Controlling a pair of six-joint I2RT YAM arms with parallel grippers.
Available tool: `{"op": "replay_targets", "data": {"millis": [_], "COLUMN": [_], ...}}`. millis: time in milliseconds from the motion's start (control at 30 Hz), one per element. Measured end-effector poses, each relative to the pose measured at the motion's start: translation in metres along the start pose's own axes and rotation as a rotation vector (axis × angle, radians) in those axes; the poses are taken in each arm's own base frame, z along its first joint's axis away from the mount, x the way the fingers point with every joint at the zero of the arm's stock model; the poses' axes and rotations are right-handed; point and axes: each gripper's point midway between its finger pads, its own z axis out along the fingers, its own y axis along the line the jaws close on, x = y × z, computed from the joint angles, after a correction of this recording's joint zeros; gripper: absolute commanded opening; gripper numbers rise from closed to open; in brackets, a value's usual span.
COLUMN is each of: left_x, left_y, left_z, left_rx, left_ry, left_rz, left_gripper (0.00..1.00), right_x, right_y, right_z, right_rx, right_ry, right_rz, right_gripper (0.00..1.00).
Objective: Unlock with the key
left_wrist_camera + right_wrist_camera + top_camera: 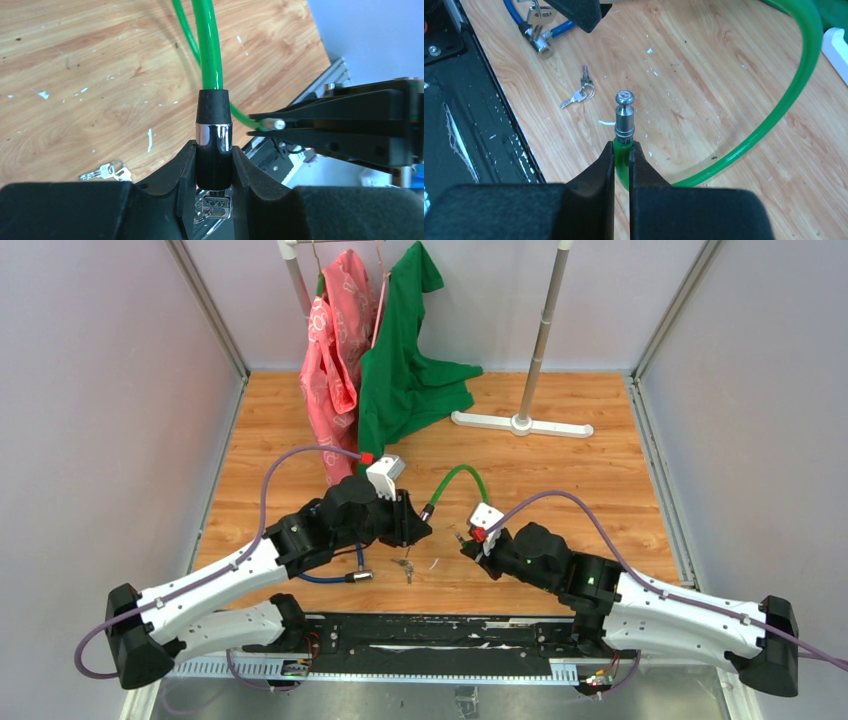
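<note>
Left gripper (214,162) clamped on lock barrel (213,132), just under its black sleeve; key (216,205) sits in the barrel's lower end. Right gripper (622,152) pinched narrow on green cable (796,95), right behind its steel pin (624,115); pin bare, apart from barrel. Cable likely springy, plastic coat slick: grip close to the ends. Barrel stiff, chrome slippery. Spare keys (578,96) lie on table (724,60).

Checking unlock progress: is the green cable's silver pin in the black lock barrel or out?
Out. The right gripper pinches the green cable, its silver pin bare; the left gripper clamps the separate black lock barrel.
</note>
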Motion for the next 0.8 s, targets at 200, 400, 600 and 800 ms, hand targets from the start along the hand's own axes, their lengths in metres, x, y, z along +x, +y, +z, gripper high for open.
{"op": "replay_targets", "data": {"millis": [200,400,600,800], "left_x": [0.006,0.012,0.000,-0.011], "left_y": [0.021,0.044,0.071,0.096], "left_z": [0.012,0.039,0.060,0.085], "left_rx": [-0.085,-0.178,-0.259,-0.294], "left_ry": [0.002,0.052,0.061,0.071], "left_rz": [0.028,0.050,0.034,-0.006], "left_gripper": [0.00,0.00,0.00,0.00], "right_x": [0.011,0.020,0.036,0.053], "right_y": [-0.001,-0.012,-0.029,-0.061], "right_z": [-0.010,-0.010,-0.001,0.018], "right_rx": [0.002,0.070,0.182,0.264], "right_ry": [0.067,0.103,0.147,0.264], "right_rz": [0.012,0.008,0.027,0.080], "right_gripper": [0.00,0.00,0.00,0.00]}}
